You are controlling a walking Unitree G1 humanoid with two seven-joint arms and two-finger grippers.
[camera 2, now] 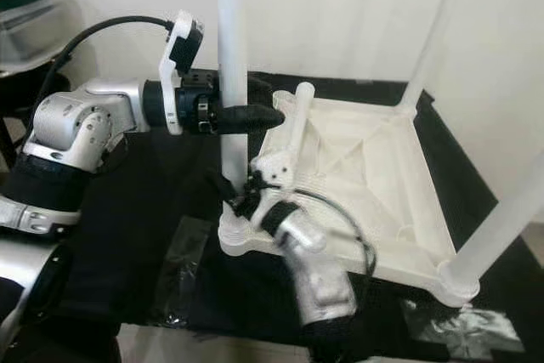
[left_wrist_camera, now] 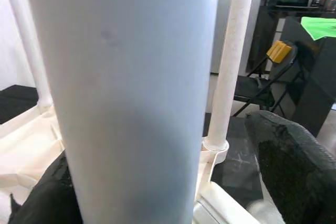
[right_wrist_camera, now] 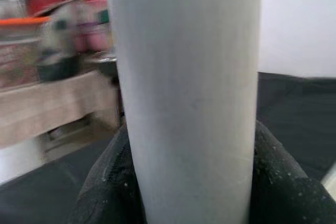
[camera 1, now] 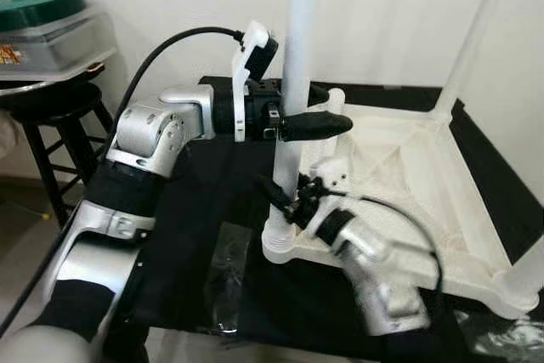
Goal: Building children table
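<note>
A white plastic children's table (camera 1: 408, 167) lies upside down on a black surface, its legs pointing up. The near left leg (camera 1: 299, 31) stands upright in its corner socket. My left gripper (camera 1: 310, 112) reaches across at mid-height, one finger on each side of this leg. In the left wrist view the leg (left_wrist_camera: 131, 87) touches one finger, and a gap separates it from the other finger (left_wrist_camera: 294, 171). My right gripper (camera 1: 285, 197) is shut on the same leg just above the socket. In the right wrist view both fingers (right_wrist_camera: 105, 192) press against the leg (right_wrist_camera: 184, 77).
Two more legs stand at the far right corner (camera 1: 472, 40) and the near right corner (camera 1: 531, 274). A loose white leg lies along the table's left side. A dark stool (camera 1: 51, 116) carrying a green-lidded container (camera 1: 47, 27) stands at the left. Clear plastic wrap (camera 1: 225, 269) lies nearby.
</note>
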